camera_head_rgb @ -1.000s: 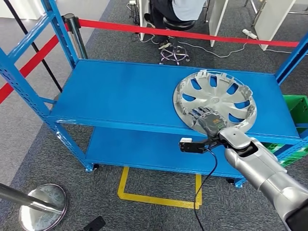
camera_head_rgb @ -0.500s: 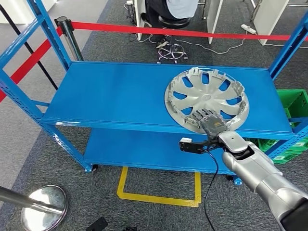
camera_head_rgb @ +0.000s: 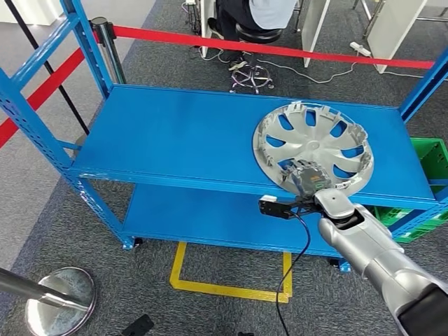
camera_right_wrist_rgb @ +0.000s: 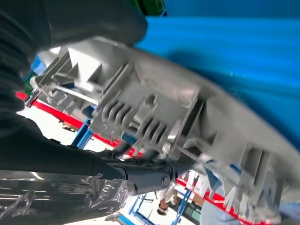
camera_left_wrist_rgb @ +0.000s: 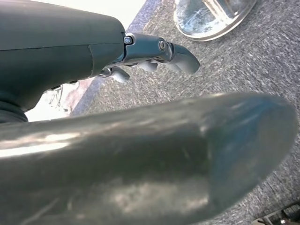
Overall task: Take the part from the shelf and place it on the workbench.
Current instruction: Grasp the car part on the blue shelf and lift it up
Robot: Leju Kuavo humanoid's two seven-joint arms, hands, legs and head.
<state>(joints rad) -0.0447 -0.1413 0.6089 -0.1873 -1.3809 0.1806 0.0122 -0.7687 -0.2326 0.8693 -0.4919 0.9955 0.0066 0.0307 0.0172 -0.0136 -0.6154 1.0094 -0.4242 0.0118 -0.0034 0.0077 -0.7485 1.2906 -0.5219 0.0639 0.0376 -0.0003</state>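
I am looking down at the blue shelf [camera_head_rgb: 185,133], which is taking up most of my head view, with its upper deck lying level and a lower deck showing beneath it. Grey carpet is spreading around it, and a yellow floor marking [camera_head_rgb: 232,283] is sitting on the carpet just in front of the shelf's lower edge. A red barrier belt [camera_head_rgb: 274,49] is running behind the shelf, and beyond it a person on a stool [camera_head_rgb: 259,17] is sitting at a desk. A green crate [camera_head_rgb: 436,164] is standing past the shelf's right end.

The part, a silver wheel cover [camera_head_rgb: 317,143], is lying on the right half of the upper deck, its near rim reaching the deck's front edge. My right arm [camera_head_rgb: 380,259] is reaching in from the lower right, and the right hand [camera_head_rgb: 305,176] is sitting on that near rim with its dark fingers [camera_head_rgb: 296,168] curled over it. In the right wrist view the wheel cover's ribbed rim [camera_right_wrist_rgb: 159,117] is lying between the thumb and a finger [camera_right_wrist_rgb: 155,176], so I am reading the hand as gripping the rim.

My left hand [camera_left_wrist_rgb: 152,51] is hanging over the carpet, its fingers loosely extended with nothing in them. A chrome stanchion base [camera_head_rgb: 61,301] is resting on the carpet at the lower left.
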